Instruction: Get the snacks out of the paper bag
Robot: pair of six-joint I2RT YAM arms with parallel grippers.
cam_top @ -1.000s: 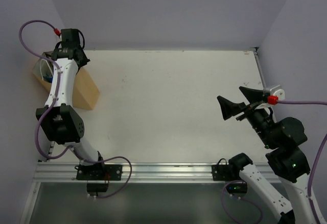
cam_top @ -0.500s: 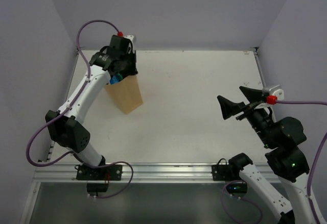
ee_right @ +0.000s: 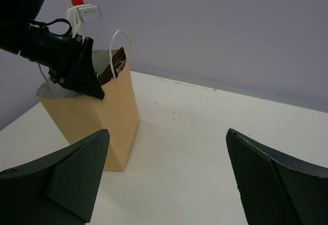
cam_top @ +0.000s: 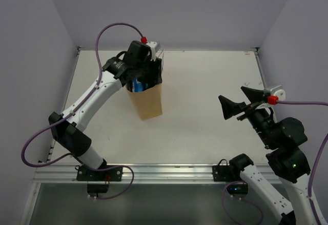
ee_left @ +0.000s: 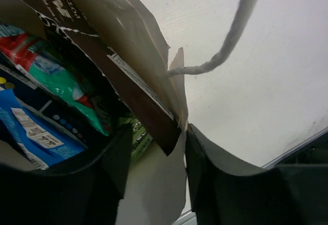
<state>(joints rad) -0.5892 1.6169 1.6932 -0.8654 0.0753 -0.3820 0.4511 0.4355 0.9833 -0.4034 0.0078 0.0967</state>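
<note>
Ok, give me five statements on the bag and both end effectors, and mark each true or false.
1. The paper bag stands upright on the table. True.
2. The right end effector holds a packet. False: it is open and empty, apart from the bag.
3. A blue packet sits inside the bag. True.
4. Another packet lies on the table beside the bag. False: none shows outside it.
5. The left end effector clamps the bag's rim. True.

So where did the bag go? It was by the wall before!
The left pincer, gripping the paper bag by its rim, moved it rightward, from the left edge of the table toward the middle. The snacks are still inside. The right pincer stayed open in its place.
</note>
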